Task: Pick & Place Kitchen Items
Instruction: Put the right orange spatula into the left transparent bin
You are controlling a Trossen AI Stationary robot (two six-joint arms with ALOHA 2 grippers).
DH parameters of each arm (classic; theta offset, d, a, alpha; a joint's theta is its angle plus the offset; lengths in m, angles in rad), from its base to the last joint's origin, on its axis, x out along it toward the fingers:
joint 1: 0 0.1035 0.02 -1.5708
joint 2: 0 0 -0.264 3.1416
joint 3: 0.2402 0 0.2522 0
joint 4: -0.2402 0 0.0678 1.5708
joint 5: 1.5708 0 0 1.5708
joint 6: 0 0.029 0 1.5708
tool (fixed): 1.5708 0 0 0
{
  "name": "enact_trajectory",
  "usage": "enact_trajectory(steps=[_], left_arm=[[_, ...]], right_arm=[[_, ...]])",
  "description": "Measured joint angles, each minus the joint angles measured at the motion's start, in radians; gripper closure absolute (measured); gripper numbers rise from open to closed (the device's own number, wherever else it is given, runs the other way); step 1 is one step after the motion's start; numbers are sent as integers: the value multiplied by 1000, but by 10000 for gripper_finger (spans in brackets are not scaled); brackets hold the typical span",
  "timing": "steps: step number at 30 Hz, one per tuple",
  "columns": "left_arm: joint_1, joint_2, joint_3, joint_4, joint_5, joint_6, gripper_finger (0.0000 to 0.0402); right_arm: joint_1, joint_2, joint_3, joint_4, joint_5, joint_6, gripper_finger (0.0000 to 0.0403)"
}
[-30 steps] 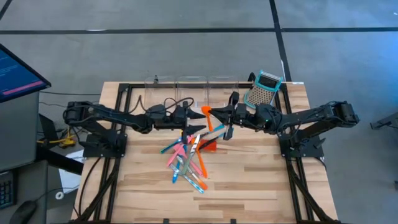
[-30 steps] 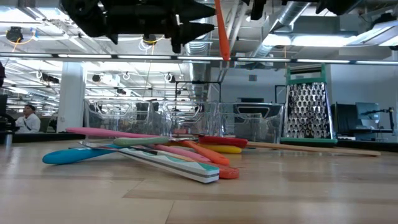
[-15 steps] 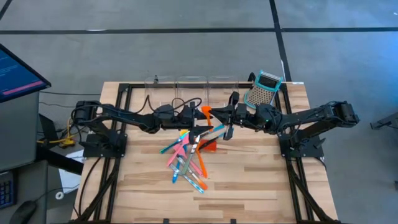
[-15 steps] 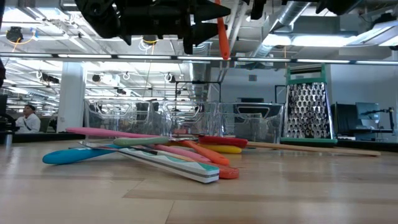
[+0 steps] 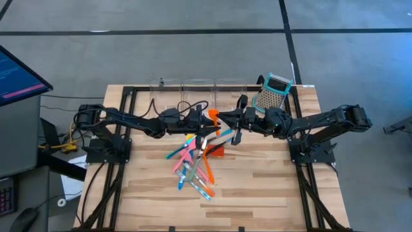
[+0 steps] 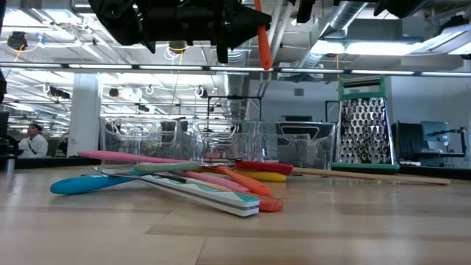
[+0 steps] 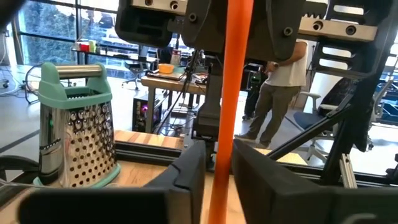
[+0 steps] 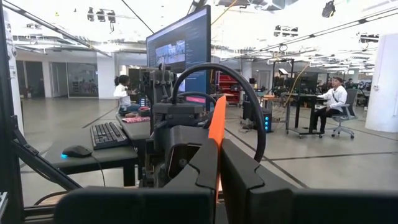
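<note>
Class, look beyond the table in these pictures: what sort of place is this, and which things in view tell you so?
Most likely an open robotics lab or workshop, not a kitchen. Exposed ceiling ducts run overhead, a person sits at a workstation among rows of desks, and a large monitor with a keyboard stands beside the table.

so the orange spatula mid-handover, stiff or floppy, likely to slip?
Probably stiff: the orange spatula hangs straight between both grippers. Likely light, being slim plastic. It may slip or pivot, since only the right gripper pinches it while the left gripper is still closing around a narrow, smooth handle.
</note>
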Motion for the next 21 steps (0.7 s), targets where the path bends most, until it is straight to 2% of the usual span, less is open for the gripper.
enact_trajectory(steps=[7,16,21], left_arm=[[0,0,0,3,1,0,390],[0,0,0,2,6,4,395],[0,0,0,0,7,4,395]], right_arm=[[0,0,0,0,3,0,403],[0,0,0,0,2,3,399],[1,-2,0,-1,3,12,362]])
